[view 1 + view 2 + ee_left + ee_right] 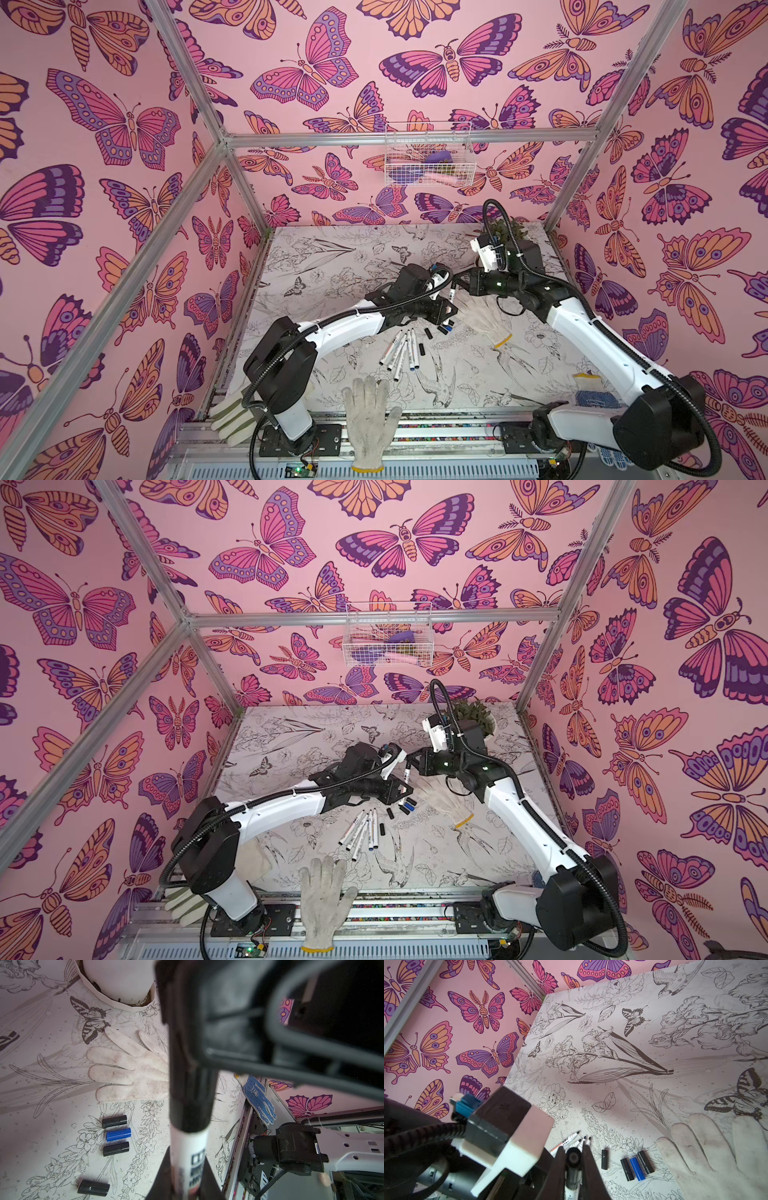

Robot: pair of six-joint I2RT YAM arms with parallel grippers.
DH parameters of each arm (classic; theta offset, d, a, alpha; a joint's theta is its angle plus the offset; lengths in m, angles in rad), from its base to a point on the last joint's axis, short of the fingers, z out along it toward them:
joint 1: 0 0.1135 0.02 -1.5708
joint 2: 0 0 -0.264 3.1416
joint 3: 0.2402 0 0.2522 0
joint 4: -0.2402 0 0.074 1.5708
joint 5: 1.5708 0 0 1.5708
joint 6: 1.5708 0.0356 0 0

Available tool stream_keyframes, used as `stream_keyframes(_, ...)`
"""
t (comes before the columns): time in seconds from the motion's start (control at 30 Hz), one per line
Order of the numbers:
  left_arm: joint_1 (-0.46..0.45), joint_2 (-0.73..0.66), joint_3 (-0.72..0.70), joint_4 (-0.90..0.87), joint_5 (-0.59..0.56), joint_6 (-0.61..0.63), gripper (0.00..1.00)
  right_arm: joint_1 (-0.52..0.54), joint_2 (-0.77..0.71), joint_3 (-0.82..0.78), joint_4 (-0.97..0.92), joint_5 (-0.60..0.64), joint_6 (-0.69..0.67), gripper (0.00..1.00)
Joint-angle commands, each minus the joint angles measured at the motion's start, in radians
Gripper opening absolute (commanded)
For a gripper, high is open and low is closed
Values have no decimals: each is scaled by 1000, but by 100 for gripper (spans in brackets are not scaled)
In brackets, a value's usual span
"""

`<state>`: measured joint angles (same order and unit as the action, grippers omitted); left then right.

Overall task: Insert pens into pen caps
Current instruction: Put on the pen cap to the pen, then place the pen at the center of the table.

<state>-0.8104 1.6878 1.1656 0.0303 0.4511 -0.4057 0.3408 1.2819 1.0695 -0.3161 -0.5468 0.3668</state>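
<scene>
My left gripper (187,1178) is shut on the white barrel of a pen (190,1155), held in the air above the table. A black pen cap (573,1157) sits over that pen's far end, and my right gripper (573,1164) is shut on it; the tip is hidden. In both top views the two grippers meet at this pen (451,295) (406,773). Several uncapped pens (399,351) lie bunched on the table below. Loose caps lie beside them: a blue one (118,1134) between two black ones (114,1121), and two more black caps (93,1187) apart.
A white knit glove (486,320) lies just right of the caps, another (370,415) over the front rail, a third (230,415) at the front left. A blue-dotted glove (594,399) lies under the right arm. A potted plant (505,230) stands at the back right; a wire basket (428,153) hangs on the wall.
</scene>
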Motion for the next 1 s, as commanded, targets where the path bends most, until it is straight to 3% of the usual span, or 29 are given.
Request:
stream_keyframes(0.0,24,-24,-19,227,-120,-19,0,37,10,-17,-205,-140,24,0)
stream_keyframes(0.07,24,-37,-35,237,-132,-18,0,33,11,-22,-172,-142,45,0)
stream_keyframes(0.3,24,-17,-29,234,-79,0,0,27,10,-4,-107,-151,89,27)
stream_keyframes(0.47,34,-5,-50,215,-43,10,0,-13,-30,-8,-28,-116,138,56)
stream_keyframes(0.53,42,-5,-69,212,-43,0,0,-44,-51,-18,-1,-102,163,62)
stream_keyframes(0.73,116,21,-98,125,-85,-78,0,-140,-120,-100,45,110,228,62)
stream_keyframes(0.83,163,78,-54,-69,-170,-99,0,-178,-110,-99,-36,211,227,59)
stream_keyframes(0.97,213,183,55,-348,-293,-68,0,-186,-91,-100,-73,246,229,57)
